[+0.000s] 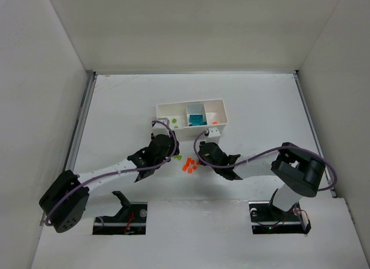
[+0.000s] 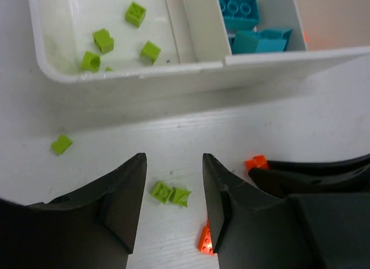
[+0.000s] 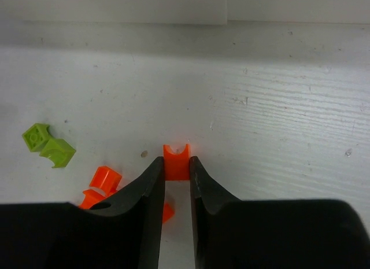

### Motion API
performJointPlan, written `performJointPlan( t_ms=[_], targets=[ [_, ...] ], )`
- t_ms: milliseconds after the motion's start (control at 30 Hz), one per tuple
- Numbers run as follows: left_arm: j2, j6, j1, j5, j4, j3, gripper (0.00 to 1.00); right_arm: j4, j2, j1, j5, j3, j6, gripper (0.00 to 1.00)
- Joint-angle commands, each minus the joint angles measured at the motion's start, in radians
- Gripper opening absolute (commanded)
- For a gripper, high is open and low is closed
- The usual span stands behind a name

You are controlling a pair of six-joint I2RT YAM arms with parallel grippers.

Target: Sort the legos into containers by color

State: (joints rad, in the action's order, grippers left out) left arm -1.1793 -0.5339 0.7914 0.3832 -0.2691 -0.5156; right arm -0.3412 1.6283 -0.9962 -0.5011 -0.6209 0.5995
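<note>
The white tray (image 1: 186, 132) has three compartments. Its left one holds several lime green legos (image 2: 104, 40) and its middle one holds teal legos (image 2: 248, 23). My left gripper (image 2: 173, 160) is open well above the table, with two lime green legos (image 2: 171, 194) lying on the table below its fingers. My right gripper (image 3: 176, 165) is shut on an orange-red lego (image 3: 176, 161) at table level. More orange-red legos (image 1: 189, 165) lie between the two grippers, and they also show in the right wrist view (image 3: 103, 182). The left gripper (image 1: 167, 147) and right gripper (image 1: 203, 155) are both in front of the tray.
One lime green lego (image 2: 60, 144) lies alone on the table left of the left gripper, in front of the tray. An orange-red lego (image 2: 205, 241) lies partly hidden behind the left gripper's right finger. The right gripper's black body (image 2: 324, 176) is close on the left gripper's right.
</note>
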Motion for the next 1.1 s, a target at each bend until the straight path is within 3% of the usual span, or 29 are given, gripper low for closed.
performJointPlan(
  t_ms=[0, 200, 433, 733, 900, 1067],
  targets=[
    [0.069, -0.014, 0.054, 0.094, 0.054, 0.052, 0.4, 0.001, -0.056, -0.002, -0.023, -0.002, 0.017, 0.24],
    [0.098, -0.092, 0.107, 0.121, 0.076, 0.104, 0.43, 0.05, -0.211, 0.012, -0.034, -0.003, -0.012, 0.23],
    [0.024, -0.149, 0.15, 0.108, 0.012, 0.13, 0.44, 0.071, -0.33, 0.156, -0.025, -0.075, -0.115, 0.23],
    [-0.008, -0.166, 0.16, 0.106, -0.032, 0.146, 0.42, 0.073, -0.226, 0.373, 0.105, -0.226, -0.165, 0.23],
    [-0.025, -0.176, 0.165, 0.102, -0.045, 0.157, 0.42, 0.067, -0.15, 0.405, 0.107, -0.283, -0.194, 0.41],
    [-0.049, -0.178, 0.164, 0.106, -0.065, 0.158, 0.42, 0.068, -0.123, 0.406, 0.107, -0.313, -0.207, 0.5]
  ],
)
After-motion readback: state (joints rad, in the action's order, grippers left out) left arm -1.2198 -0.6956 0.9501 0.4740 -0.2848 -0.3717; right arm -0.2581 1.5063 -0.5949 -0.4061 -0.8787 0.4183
